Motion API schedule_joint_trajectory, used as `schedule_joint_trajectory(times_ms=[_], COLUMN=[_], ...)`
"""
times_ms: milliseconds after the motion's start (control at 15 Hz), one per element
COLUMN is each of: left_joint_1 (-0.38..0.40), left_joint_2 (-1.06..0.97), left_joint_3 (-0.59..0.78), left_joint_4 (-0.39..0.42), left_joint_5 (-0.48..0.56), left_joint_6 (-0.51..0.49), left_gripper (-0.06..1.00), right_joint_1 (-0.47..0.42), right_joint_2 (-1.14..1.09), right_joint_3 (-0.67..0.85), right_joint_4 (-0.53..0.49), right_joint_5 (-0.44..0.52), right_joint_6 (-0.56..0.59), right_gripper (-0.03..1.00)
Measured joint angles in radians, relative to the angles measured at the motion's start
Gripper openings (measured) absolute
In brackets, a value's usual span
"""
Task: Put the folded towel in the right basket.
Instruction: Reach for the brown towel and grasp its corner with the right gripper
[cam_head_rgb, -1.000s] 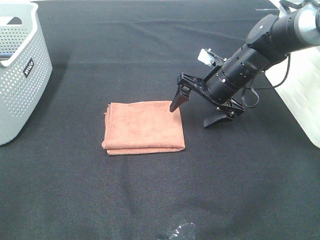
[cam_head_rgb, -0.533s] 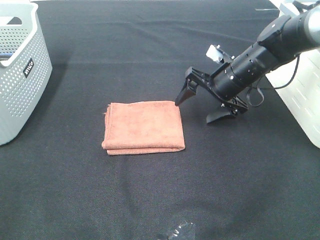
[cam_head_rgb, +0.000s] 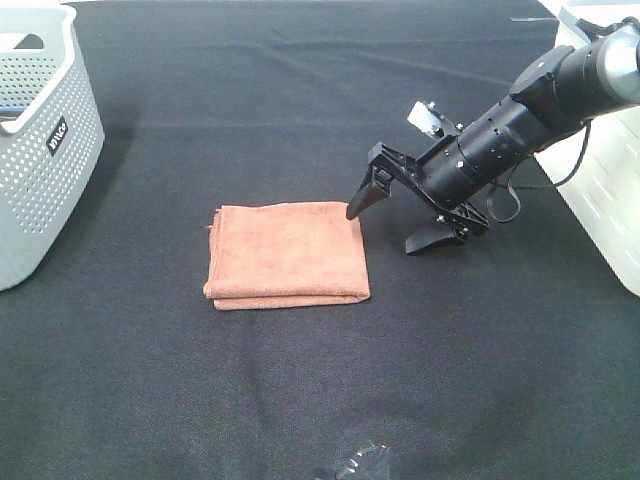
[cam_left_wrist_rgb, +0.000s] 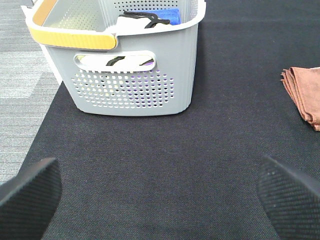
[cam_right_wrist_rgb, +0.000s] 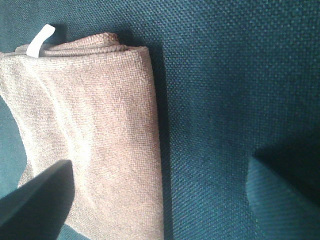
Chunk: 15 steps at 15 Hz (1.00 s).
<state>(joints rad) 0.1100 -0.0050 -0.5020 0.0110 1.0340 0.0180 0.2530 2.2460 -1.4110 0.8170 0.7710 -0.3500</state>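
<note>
The folded rust-brown towel (cam_head_rgb: 287, 255) lies flat on the black table; it also shows in the right wrist view (cam_right_wrist_rgb: 95, 135) and at the edge of the left wrist view (cam_left_wrist_rgb: 305, 92). My right gripper (cam_head_rgb: 393, 226) is open, low over the towel's right edge, one finger (cam_head_rgb: 364, 195) over its far right corner, the other (cam_head_rgb: 432, 240) over bare cloth beside it. The right white basket (cam_head_rgb: 610, 170) stands at the table's right edge. My left gripper (cam_left_wrist_rgb: 160, 192) is open and empty, facing the grey basket.
A grey perforated basket (cam_head_rgb: 40, 150) with an orange handle (cam_left_wrist_rgb: 70, 36) stands at the far left, holding dark and blue items. A small clear scrap (cam_head_rgb: 355, 465) lies near the front edge.
My right gripper pulled back and up from the towel's corner, then came forward and down again to its right edge. The towel has not moved.
</note>
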Motion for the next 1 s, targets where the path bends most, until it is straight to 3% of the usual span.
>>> schedule_joint_trajectory(times_ms=[1000], left_joint_1=[0.0], left_joint_2=[0.0], left_joint_3=[0.0], left_joint_4=[0.0], left_joint_5=[0.0], left_joint_6=[0.0], left_gripper=[0.99], right_joint_1=[0.0], right_joint_2=[-0.001], right_joint_3=[0.023], right_joint_4=[0.019], right_joint_5=[0.002], right_joint_6=[0.0], right_gripper=[0.91])
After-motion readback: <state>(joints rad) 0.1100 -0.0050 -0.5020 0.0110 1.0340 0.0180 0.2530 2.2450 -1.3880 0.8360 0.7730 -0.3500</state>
